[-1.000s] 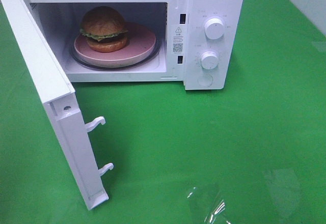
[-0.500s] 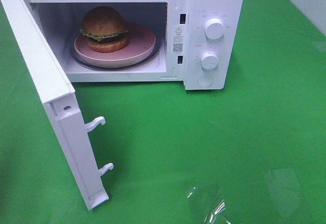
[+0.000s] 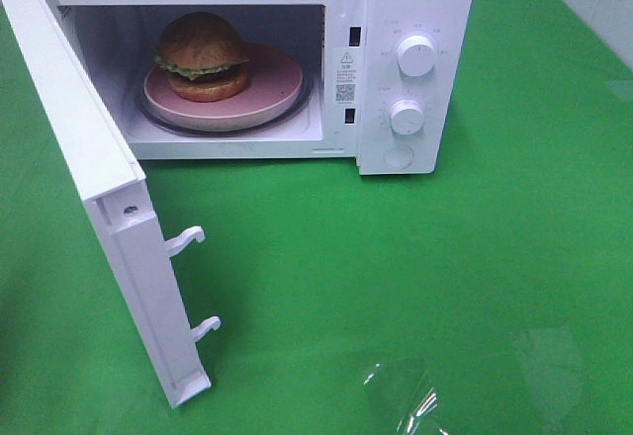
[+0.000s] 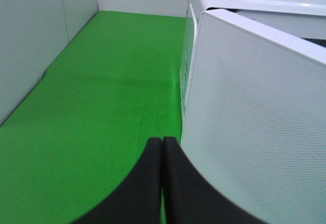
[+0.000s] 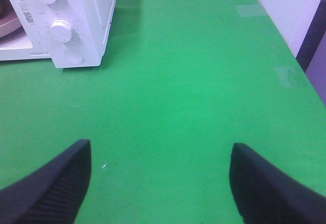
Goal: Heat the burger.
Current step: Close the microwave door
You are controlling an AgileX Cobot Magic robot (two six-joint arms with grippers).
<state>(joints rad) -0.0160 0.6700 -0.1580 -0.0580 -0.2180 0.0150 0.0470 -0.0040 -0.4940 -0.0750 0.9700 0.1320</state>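
Note:
The burger (image 3: 202, 55), golden-brown bun over green lettuce and a dark patty, sits on a pink plate (image 3: 267, 87) inside the open white microwave (image 3: 415, 0). The microwave door (image 3: 94, 173) swings out toward the front left. Neither gripper shows in the exterior view. In the left wrist view my left gripper (image 4: 162, 145) is shut with nothing in it, close beside the outer face of the door (image 4: 254, 132). My right gripper (image 5: 160, 155) is open and empty over the green cloth, off to the side of the microwave's control panel (image 5: 63, 30).
Two white knobs (image 3: 416, 55) and a round button (image 3: 399, 156) are on the microwave's right panel. Door latch hooks (image 3: 188, 240) stick out from the door edge. Green cloth (image 3: 445, 287) covers the table; grey walls (image 4: 30, 40) border it on the left.

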